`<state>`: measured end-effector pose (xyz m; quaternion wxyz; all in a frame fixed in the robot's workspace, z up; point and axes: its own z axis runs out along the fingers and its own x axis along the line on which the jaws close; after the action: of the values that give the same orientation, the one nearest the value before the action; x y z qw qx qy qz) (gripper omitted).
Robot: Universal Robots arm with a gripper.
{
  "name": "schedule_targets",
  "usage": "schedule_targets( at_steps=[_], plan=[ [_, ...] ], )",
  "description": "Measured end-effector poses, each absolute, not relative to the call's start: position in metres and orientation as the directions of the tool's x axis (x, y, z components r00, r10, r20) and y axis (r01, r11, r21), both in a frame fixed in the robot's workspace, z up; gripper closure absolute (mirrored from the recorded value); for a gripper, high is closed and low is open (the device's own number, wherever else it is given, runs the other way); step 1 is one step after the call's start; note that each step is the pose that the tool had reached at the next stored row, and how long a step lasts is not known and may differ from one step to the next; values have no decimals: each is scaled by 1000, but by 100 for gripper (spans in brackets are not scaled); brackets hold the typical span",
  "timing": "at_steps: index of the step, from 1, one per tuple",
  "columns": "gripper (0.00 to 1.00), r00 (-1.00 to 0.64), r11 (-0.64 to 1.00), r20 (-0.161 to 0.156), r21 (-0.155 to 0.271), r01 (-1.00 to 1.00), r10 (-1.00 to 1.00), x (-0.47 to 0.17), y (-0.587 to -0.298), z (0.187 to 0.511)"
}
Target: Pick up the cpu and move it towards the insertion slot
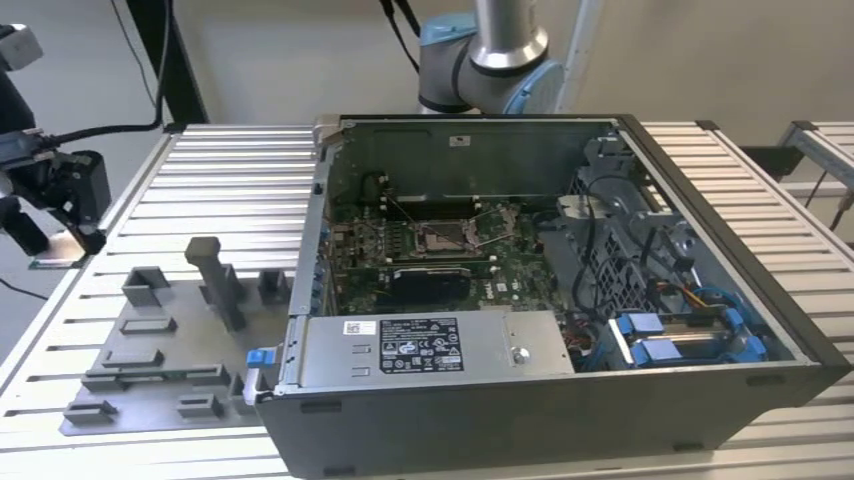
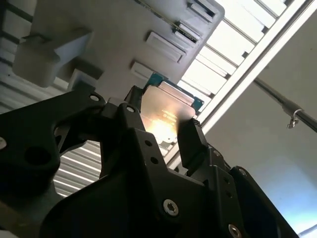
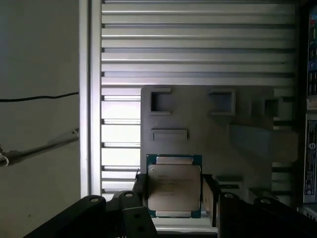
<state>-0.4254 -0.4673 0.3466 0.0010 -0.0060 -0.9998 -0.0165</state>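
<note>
The cpu (image 3: 174,186), a flat square chip with a pale silvery top, sits between the black fingers of my gripper (image 3: 174,191), which is shut on its two opposite edges. The second wrist view shows the same grip, with the cpu (image 2: 166,111) tilted and catching light between the fingers (image 2: 190,141). In the exterior view my gripper (image 1: 56,245) is at the table's far left edge, with the cpu (image 1: 60,258) held well above the surface. The insertion slot (image 1: 441,237) is a silver-framed socket on the green board inside the open computer case, far off toward the exterior view's right.
A grey fixture plate (image 1: 160,360) with blocks and a tall post (image 1: 214,280) lies between my gripper and the case. The case wall (image 1: 320,200) stands high around the board. A silver labelled box (image 1: 414,345) sits at the case's front, and cables and blue parts (image 1: 681,335) on its right.
</note>
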Motion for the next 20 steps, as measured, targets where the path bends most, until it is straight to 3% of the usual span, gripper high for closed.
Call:
schedule_targets(
  at_steps=[12,20],
  plan=[
    [100,-1000,999,2,33,12,12,-425,-467,399],
    [100,-1000,999,2,33,12,12,-425,-467,403]
  ],
)
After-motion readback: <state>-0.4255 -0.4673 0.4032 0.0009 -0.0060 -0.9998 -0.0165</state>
